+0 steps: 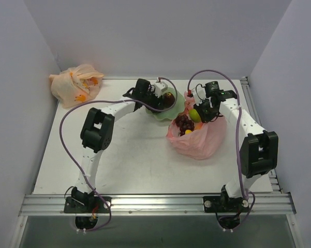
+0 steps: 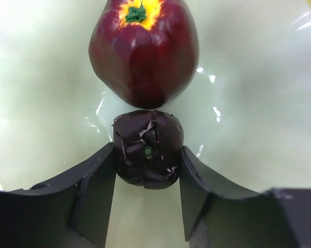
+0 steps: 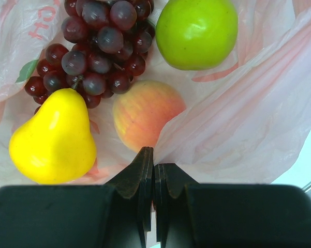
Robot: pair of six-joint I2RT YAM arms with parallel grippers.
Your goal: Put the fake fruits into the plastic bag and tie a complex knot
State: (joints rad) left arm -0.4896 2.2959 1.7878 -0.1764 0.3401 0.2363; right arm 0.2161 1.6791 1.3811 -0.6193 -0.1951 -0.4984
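Pink, thin and crinkly, the plastic bag (image 1: 202,144) lies on the white worktop (image 1: 134,155) just ahead of the right arm, its mouth open upward. Inside it are a dark red grape bunch (image 3: 98,46), a glossy yellow pear (image 3: 52,139), an orange-blush peach (image 3: 145,113) and a bright green apple (image 3: 196,31), all close together. The right pincer (image 3: 153,155) is closed, and a fold of the bag's film runs into its tips.

Just beyond the bag stands a pale green bowl (image 1: 168,114). In it the left pincer (image 2: 147,151) grips a small dark purple fruit (image 2: 145,134), a finger against each side. A larger red fruit (image 2: 142,51) with a yellow top touches it on the far side.

At the far left corner sits a pale orange tied bag (image 1: 75,85). Plain grey walls (image 1: 145,36) enclose the worktop.
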